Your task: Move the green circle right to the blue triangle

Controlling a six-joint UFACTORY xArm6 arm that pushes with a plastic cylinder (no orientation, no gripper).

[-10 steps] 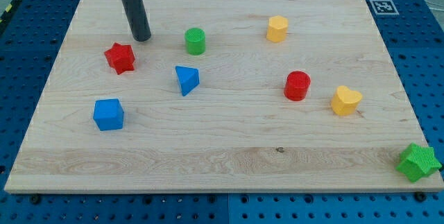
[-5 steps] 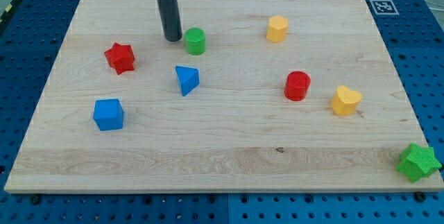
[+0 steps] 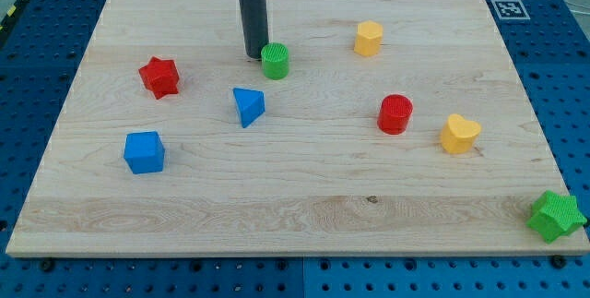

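The green circle stands on the wooden board, in the upper middle of the view. My tip touches its upper left side. The blue triangle lies below and slightly left of the green circle, a short gap away from it.
A red star and a blue cube lie at the view's left. A yellow block, a red cylinder and a yellow heart lie to the right. A green star sits at the board's bottom right corner.
My tip has slid right across the board, reached the green circle and pushed it a little to the right and down. The other blocks have not moved.
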